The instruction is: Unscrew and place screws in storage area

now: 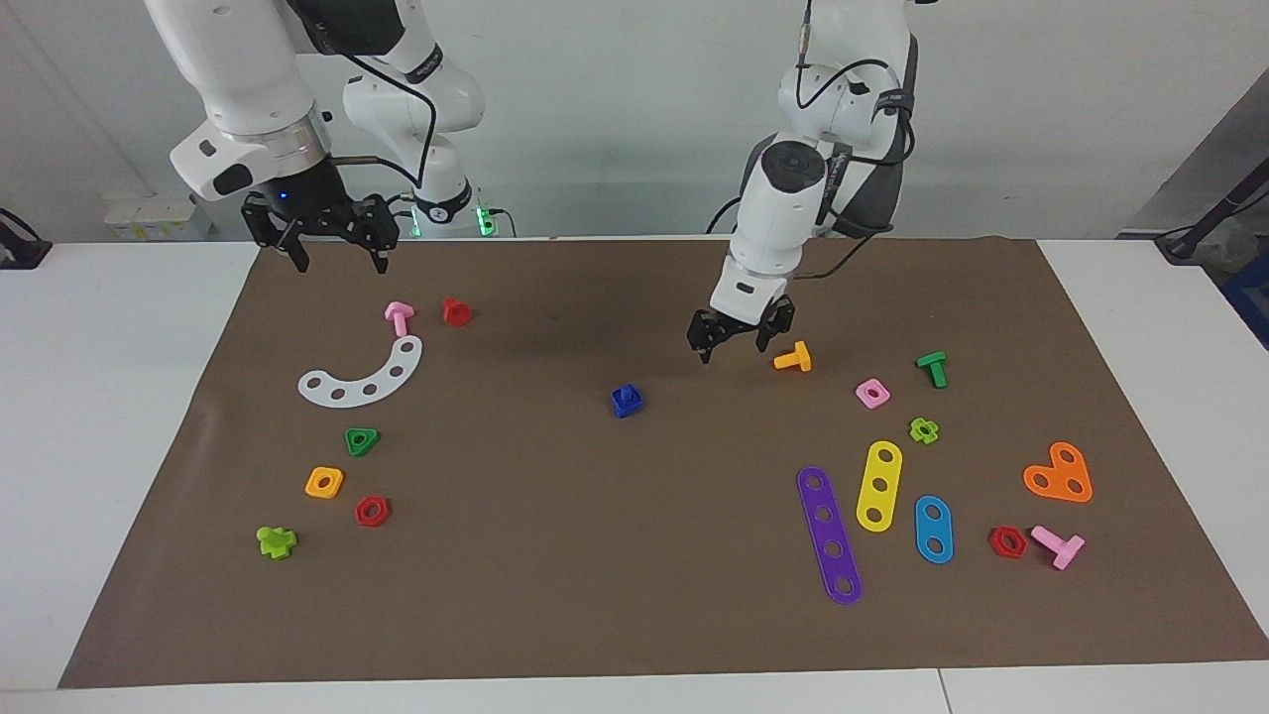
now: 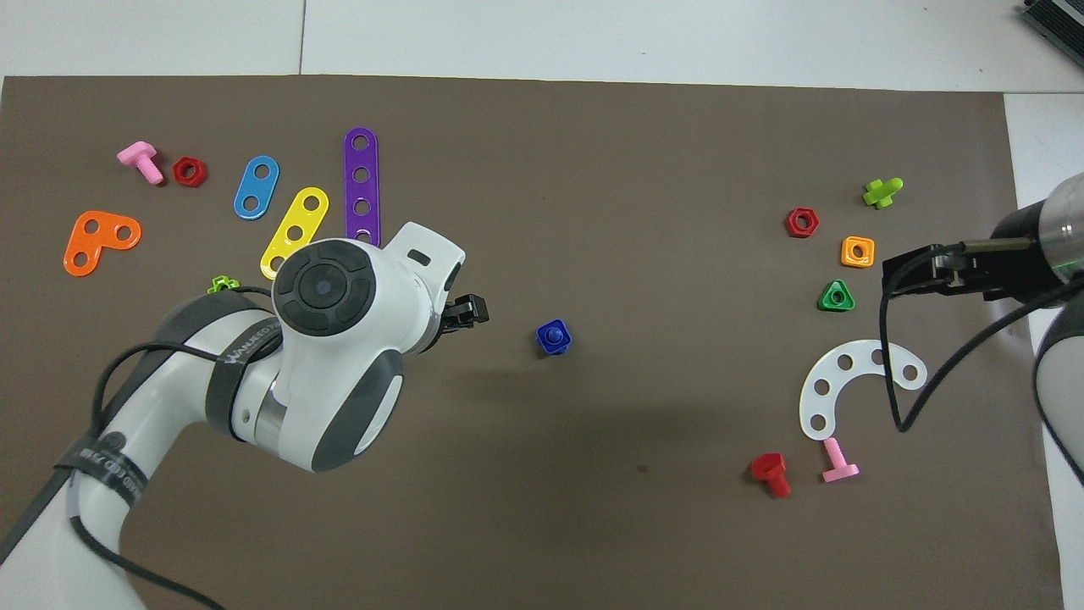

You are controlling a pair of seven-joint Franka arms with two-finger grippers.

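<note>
The screw [image 1: 626,401] is a small dark-blue bolt seated in a blue square nut, standing in the middle of the brown mat [image 1: 555,555]; the overhead view shows the screw [image 2: 554,337] apart from both grippers. My left gripper [image 1: 732,352] hangs open over bare mat between the screw and an orange bolt [image 1: 793,358], holding nothing. From overhead, only the tip of the left gripper [image 2: 470,312] shows past its wrist. My right gripper [image 1: 340,266] waits open and empty over the mat, near the green triangular nut.
Toward the left arm's end lie purple [image 1: 830,535], yellow [image 1: 878,486] and blue [image 1: 933,529] strips, an orange plate [image 1: 1058,473], nuts and bolts. Toward the right arm's end lie a white curved strip [image 1: 364,378], a green triangular nut [image 1: 361,441] and more nuts.
</note>
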